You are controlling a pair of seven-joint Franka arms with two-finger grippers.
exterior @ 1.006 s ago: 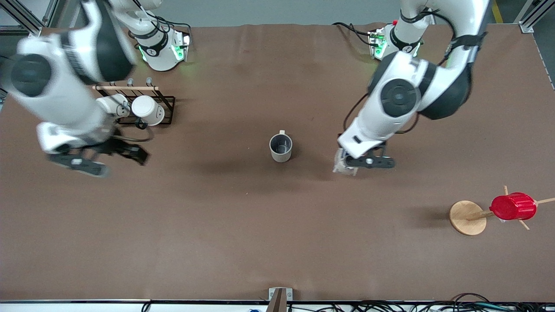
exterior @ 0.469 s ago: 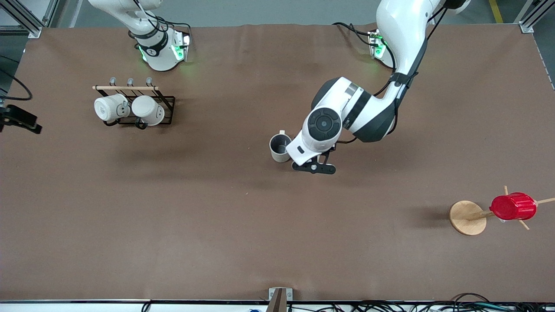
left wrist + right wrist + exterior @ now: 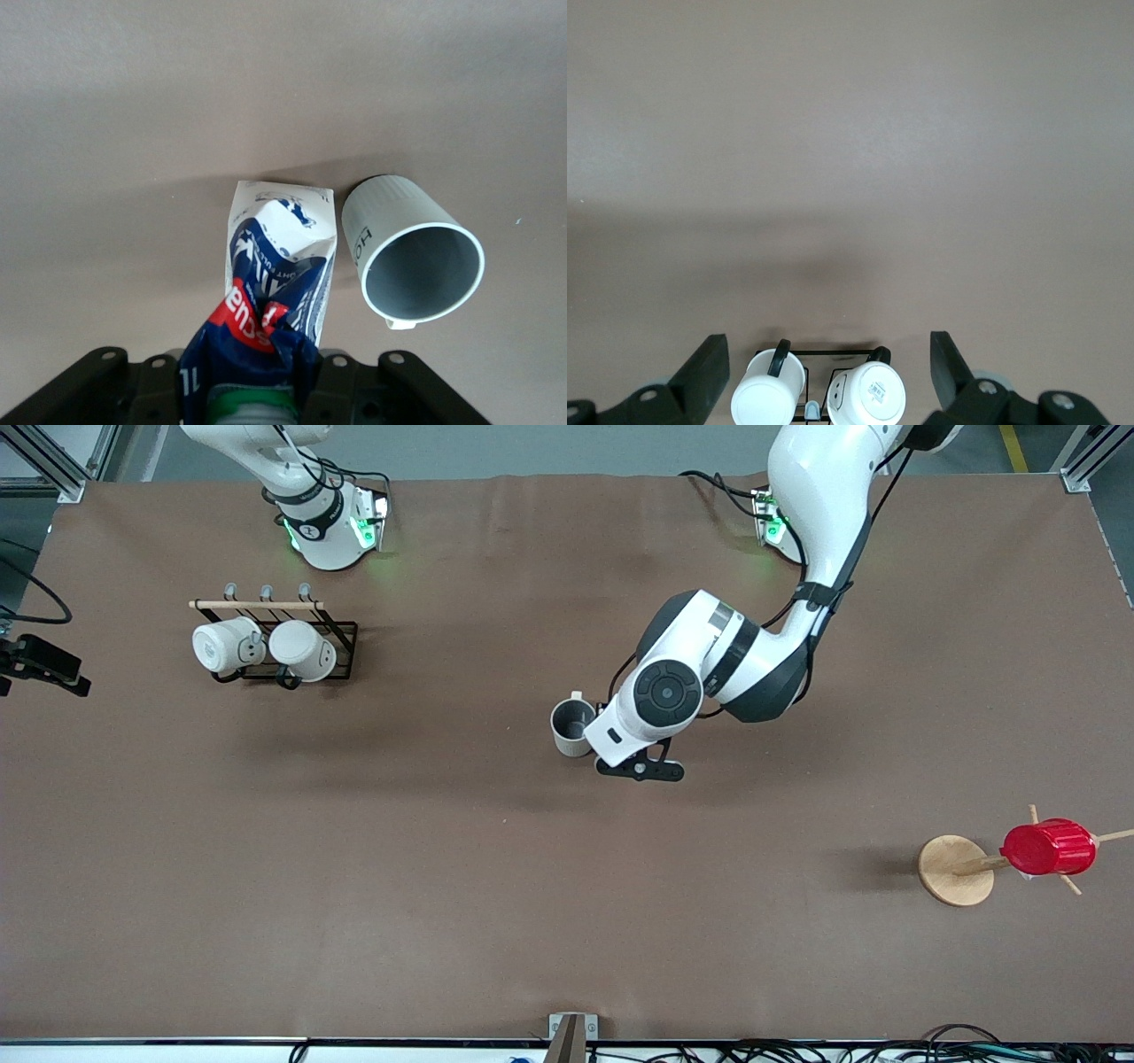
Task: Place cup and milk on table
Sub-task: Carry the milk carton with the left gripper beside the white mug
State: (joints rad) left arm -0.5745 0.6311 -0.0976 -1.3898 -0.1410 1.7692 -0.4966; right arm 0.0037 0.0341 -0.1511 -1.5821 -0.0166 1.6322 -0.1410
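— Where's the milk (image 3: 276, 274)? My front view hides it under the left arm.

— Left wrist view shows the left gripper (image 3: 252, 390) clamped on it, just beside the cup (image 3: 573, 726) mid-table (image 3: 443, 868).

— Right gripper (image 3: 828, 372)?

— Spread apart, over two white mugs (image 3: 819, 394).

Matte brown tabletop (image 3: 496, 886). Centre frame: cream-white mug with dark grey inside (image 3: 573, 728), upright. Upper left: black wire rack (image 3: 341, 654) carrying two white mugs. Lower right: round wooden disc stand (image 3: 948, 877) bearing a red ribbed cup.
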